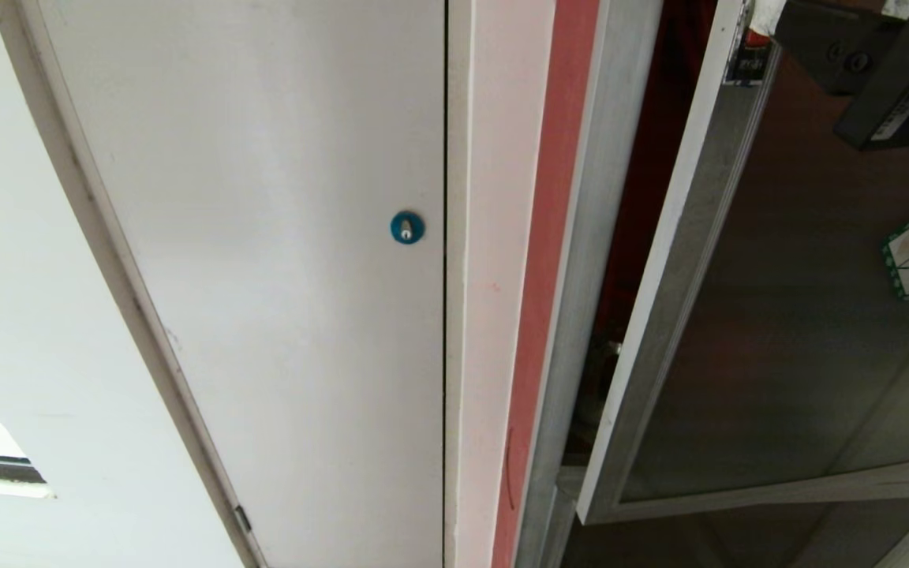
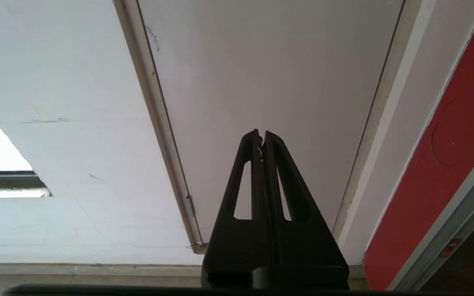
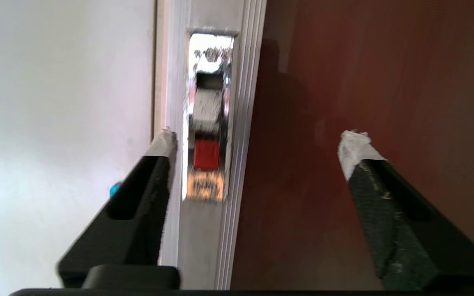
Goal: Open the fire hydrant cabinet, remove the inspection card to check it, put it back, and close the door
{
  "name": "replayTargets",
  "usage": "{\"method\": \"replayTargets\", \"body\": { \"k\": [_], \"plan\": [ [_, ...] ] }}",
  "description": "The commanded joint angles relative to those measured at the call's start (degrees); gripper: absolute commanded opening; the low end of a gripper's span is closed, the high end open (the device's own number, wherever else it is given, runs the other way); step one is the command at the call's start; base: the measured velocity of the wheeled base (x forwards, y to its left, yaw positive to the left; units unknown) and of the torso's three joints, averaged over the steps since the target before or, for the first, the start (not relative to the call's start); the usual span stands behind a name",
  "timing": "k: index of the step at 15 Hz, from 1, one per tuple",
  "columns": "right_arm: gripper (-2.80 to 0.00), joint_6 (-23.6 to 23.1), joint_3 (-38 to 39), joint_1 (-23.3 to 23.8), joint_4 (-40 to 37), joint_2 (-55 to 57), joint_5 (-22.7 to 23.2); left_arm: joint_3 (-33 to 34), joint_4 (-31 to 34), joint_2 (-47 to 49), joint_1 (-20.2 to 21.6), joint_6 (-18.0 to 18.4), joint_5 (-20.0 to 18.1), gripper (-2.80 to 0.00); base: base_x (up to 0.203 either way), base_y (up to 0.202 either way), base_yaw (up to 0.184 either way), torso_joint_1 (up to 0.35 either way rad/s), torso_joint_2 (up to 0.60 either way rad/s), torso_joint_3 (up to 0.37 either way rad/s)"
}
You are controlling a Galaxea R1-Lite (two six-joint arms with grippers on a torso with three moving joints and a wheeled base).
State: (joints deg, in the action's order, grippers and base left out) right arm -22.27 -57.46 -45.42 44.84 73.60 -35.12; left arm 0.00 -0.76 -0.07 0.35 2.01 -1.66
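The door point(image 1: 778, 315) was swung partly out from the cabinet point(image 1: 581, 237), red inside showing in the gap. The right gripper point(image 3: 257, 142) was spread wide by the red latch point(image 3: 206, 154), gripping nothing. The left gripper point(image 2: 261, 137) hung clamped together and empty near the white door point(image 2: 270, 74).

The silver-framed tinted glass door point(image 1: 778, 331) is seen swung ajar from the fire hydrant cabinet point(image 1: 581, 237), exposing its red interior.
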Motion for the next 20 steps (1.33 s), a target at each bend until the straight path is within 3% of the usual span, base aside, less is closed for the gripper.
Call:
{"method": "replayTargets", "body": {
  "k": [1,7,8,13,15,17,20],
  "plan": [
    [0.00,-0.47,2.11,-0.19,0.33,-1.76,0.05,0.44,-0.03,-0.01,0.00,0.01,-0.01,-2.80,0.000,0.000,0.000,0.000,0.00,0.000],
    [0.00,-0.57,10.43,-0.21,0.25,-8.62,0.06,0.44,-0.03,-0.01,0.01,0.01,-0.01,-2.80,0.000,0.000,0.000,0.000,0.00,0.000],
    [-2.80,-0.58,11.79,-0.18,0.25,-10.27,0.06,0.43,-0.03,-0.01,0.00,0.01,-0.01,-2.80,0.000,0.000,0.000,0.000,0.00,0.000],
    [-2.80,-0.54,14.45,1.98,-1.37,-16.59,0.20,0.44,-0.03,-0.01,0.00,0.01,-0.01,-2.80,0.000,0.000,0.000,0.000,0.00,0.000],
    [-2.80,-0.35,14.54,5.61,-3.83,-19.88,0.30,0.44,-0.03,-0.01,0.04,0.01,-0.01,-2.80,0.000,0.000,0.000,0.000,0.00,0.000],
    [-2.80,-0.32,14.60,10.82,-5.40,-22.49,0.29,0.44,-0.03,-0.01,0.03,0.01,-0.01,-2.80,0.000,0.000,0.000,0.000,0.00,0.000],
    [-2.80,-0.25,13.03,22.60,-8.04,-27.74,0.15,0.44,-0.03,-0.01,0.00,0.01,-0.01,-2.80,0.000,0.000,0.000,0.000,0.00,0.000]
  ]
}}
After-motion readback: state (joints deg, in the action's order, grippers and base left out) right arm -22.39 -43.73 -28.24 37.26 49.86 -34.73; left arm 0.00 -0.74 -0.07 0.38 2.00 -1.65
